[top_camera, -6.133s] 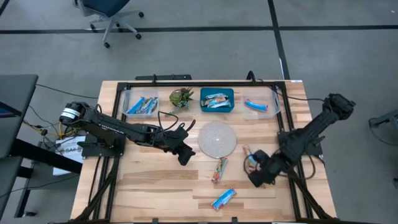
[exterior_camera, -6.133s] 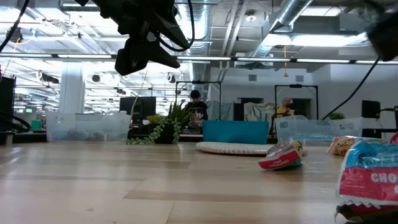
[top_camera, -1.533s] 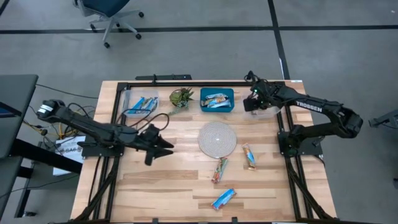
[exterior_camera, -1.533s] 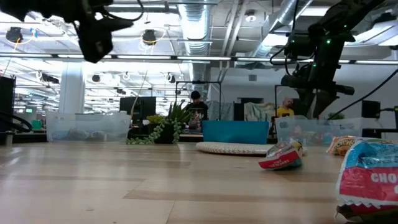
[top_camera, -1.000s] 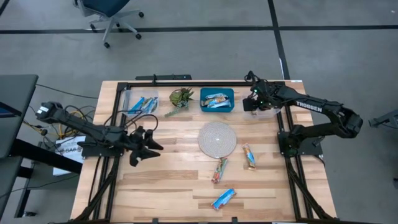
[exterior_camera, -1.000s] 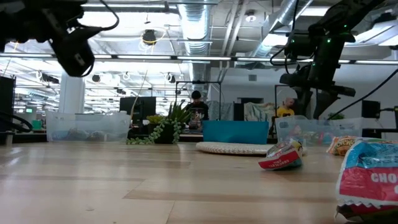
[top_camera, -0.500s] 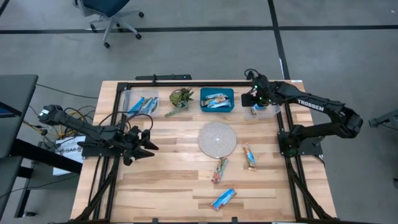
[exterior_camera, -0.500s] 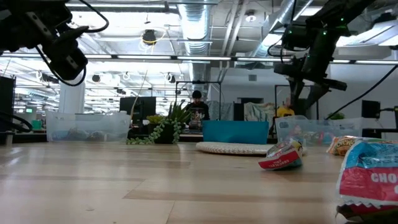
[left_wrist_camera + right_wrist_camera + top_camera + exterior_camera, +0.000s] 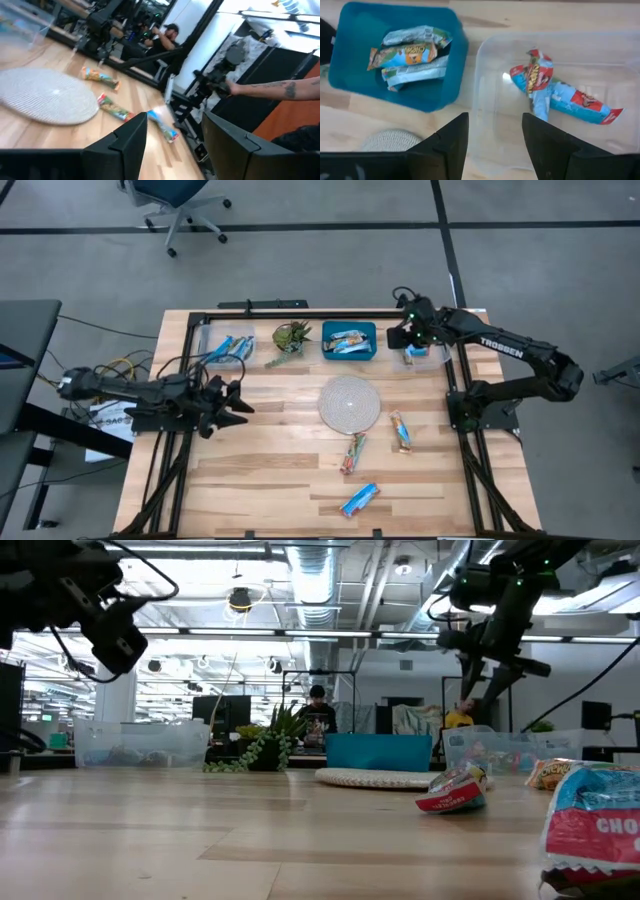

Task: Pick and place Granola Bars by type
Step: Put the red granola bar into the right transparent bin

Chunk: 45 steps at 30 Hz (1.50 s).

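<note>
Hovering over the clear bin [image 9: 421,352] at the far right corner of the table [image 9: 260,470], the right gripper [image 9: 404,338] has its two dark fingers [image 9: 442,145] spread apart with nothing between them; its wrist view looks down on two red-and-blue granola bars [image 9: 555,90] lying crossed on that bin's floor. Just beside it sits the teal bin [image 9: 349,341], holding a few green-and-silver bars and one with an orange label [image 9: 402,52]. A second clear bin [image 9: 226,347] at the far left holds blue bars, and a small green plant [image 9: 291,337] stands between it and the teal one. Near the middle of the table lies a round woven mat [image 9: 349,403] (pale, flat, with nothing on it). Three bars lie loose on the wood: an orange-red and blue one [image 9: 401,431] just right of the mat, a red-and-green one [image 9: 352,453] nearer the front edge, and a bright blue one [image 9: 359,500] closest to the front. The left gripper [image 9: 230,404] hangs above the table's left side, well apart from all three loose bars, its fingers [image 9: 130,145] parted and empty. In the room beyond, a person's outstretched arm [image 9: 270,91] shows in the left wrist view, away from the table.
</note>
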Motion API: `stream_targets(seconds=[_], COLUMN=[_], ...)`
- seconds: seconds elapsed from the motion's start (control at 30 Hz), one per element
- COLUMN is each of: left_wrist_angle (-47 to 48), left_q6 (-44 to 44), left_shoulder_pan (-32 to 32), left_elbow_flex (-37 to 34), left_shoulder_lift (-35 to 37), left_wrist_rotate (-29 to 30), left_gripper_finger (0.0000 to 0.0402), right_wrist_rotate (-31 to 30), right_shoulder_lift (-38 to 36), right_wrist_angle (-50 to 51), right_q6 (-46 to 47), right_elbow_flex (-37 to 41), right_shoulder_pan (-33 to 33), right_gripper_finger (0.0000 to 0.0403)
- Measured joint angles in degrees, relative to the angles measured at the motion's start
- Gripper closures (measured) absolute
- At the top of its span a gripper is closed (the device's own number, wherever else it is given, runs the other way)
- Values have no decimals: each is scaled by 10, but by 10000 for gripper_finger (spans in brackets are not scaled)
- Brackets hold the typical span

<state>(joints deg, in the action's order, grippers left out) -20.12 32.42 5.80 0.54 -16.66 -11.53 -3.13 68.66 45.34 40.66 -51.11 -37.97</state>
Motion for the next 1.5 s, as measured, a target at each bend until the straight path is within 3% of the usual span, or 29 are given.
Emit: stream_targets(seconds=[0.1,0.43,0.63,1.1,1.5], left_wrist_angle=[43,114,129,171,170], left_q6=[0,1,-1,-3,5], left_shoulder_pan=[-29,-42,-41,-41,-41], left_elbow_flex=[0,-1,-1,-2,-2], left_shoulder_lift=[17,37,37,37,37], left_wrist_rotate=[-8,78,60,61,62], left_gripper_finger=[219,219,219,219,219], right_wrist_rotate=[2,4,31,34,33], right_shoulder_lift=[0,0,0,0,0], right_wrist_angle=[9,10,10,-17,-84], right_q6=[3,16,44,227,283], right_elbow_flex=[-4,-5,-5,-5,-5], right_shoulder_pan=[18,101,180,408,524], right_gripper_finger=[228,228,228,228,228])
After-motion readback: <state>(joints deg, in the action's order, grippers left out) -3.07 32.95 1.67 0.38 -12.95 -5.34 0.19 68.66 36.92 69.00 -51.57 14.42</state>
